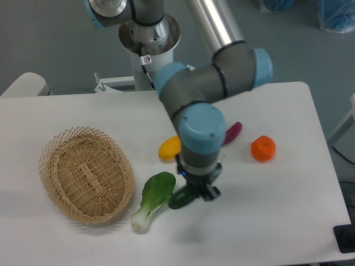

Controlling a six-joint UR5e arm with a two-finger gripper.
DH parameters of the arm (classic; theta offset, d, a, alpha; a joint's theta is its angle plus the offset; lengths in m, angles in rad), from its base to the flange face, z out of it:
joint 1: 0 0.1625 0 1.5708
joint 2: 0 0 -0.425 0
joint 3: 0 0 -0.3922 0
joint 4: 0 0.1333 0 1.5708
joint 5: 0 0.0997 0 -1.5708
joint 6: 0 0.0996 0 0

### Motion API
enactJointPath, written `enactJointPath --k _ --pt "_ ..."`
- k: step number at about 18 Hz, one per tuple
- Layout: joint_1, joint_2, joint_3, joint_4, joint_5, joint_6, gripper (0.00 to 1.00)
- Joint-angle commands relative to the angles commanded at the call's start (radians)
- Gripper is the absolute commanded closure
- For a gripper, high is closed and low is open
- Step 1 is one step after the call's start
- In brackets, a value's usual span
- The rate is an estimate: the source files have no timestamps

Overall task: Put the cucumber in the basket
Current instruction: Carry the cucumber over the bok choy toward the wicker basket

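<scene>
The cucumber point(178, 198) is a dark green glossy rod just right of the bok choy. Both its ends show, and only its middle is hidden under my gripper point(198, 192). The gripper points straight down over the cucumber, with its black fingers point(209, 193) at the cucumber's level. The jaws are closed on the cucumber. The basket point(86, 173) is a shallow oval of light tan wicker at the left of the table. It is empty and stands well left of the gripper.
A leafy bok choy point(154, 198) lies between the basket and the cucumber. A yellow fruit point(170, 148) and a purple-red vegetable point(233, 132) lie behind the wrist. An orange point(263, 148) sits to the right. The robot's base point(148, 33) stands at the table's back edge.
</scene>
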Motion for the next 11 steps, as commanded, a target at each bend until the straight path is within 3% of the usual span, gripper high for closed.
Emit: enactJointPath --k 6,11 --pt "-0.087 0.071 -0.111 0.011 -0.003 -0.074 1.00" --pt "-0.176 0.077 -0.128 0.015 -0.003 -0.167 1.00"
